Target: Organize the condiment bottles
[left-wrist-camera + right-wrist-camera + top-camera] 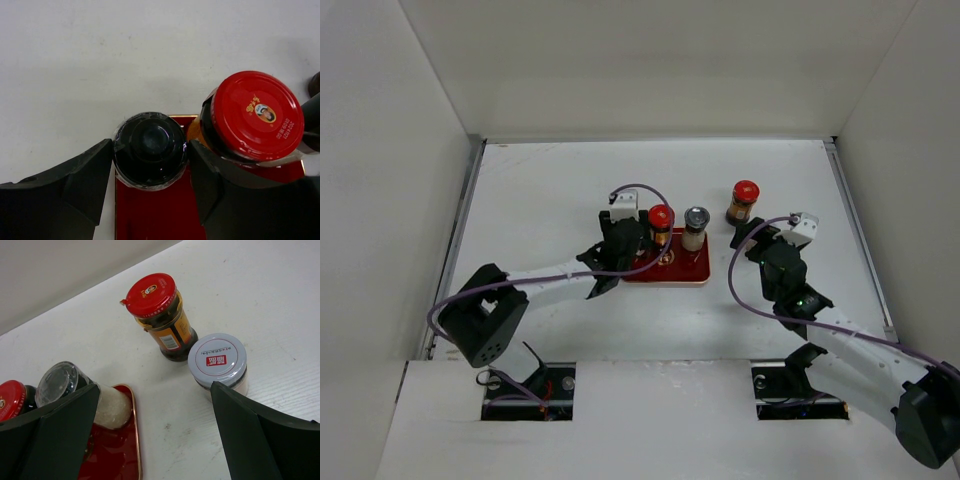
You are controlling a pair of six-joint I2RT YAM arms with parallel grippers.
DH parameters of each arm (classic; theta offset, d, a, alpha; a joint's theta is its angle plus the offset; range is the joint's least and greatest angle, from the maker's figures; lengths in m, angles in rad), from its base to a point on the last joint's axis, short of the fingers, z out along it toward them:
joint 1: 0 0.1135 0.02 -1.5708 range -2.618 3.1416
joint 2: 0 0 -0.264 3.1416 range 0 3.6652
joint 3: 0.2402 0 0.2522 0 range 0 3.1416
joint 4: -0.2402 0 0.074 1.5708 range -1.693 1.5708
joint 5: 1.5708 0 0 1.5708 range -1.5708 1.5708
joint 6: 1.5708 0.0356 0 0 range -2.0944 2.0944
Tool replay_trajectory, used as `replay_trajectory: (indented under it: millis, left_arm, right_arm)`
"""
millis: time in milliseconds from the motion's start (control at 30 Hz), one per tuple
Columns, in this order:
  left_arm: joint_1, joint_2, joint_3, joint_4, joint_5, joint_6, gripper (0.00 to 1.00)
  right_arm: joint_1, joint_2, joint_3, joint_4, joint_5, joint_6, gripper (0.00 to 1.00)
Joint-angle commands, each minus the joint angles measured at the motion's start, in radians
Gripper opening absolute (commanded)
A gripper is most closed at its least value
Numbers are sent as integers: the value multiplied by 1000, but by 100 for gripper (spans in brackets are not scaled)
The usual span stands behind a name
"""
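Observation:
My left gripper [623,238] [150,152] is shut on the black-capped bottle [150,147], which stands on the far left corner of the red tray [682,272]. A red-capped jar [661,218] [256,114] stands on the tray just right of it, against my right finger [210,175]. A silver-capped pale jar [696,224] [62,382] also stands on the tray. My right gripper [754,238] [155,390] is open and empty over bare table. A grey-capped jar [217,360] sits by its right finger. Beyond it stands a second red-capped jar [744,196] [156,315].
The tray's gold-rimmed right edge [137,440] lies just left of my right gripper. White walls enclose the table on three sides [650,70]. The grey-capped jar is hidden under my right wrist in the top view.

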Motion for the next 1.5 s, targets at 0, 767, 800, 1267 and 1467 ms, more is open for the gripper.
replay_trajectory:
  millis: [0, 767, 800, 1267, 1467]
  left_arm:
    - [-7, 20, 57, 133, -20, -3, 39]
    - [-51, -147, -95, 307, -105, 0, 87]
    - [-53, -173, -116, 314, -103, 0, 87]
    - [-27, -494, -452, 311, -103, -6, 88]
    - [9, -586, -518, 325, -106, -9, 88]
  right_arm:
    - [4, -12, 24, 41, 7, -1, 100]
    - [-128, 392, 186, -67, 143, -49, 100]
    - [-134, 417, 194, -56, 133, -49, 100]
    - [-107, 287, 124, -5, 152, -47, 54]
    - [75, 15, 120, -209, 148, -6, 55]
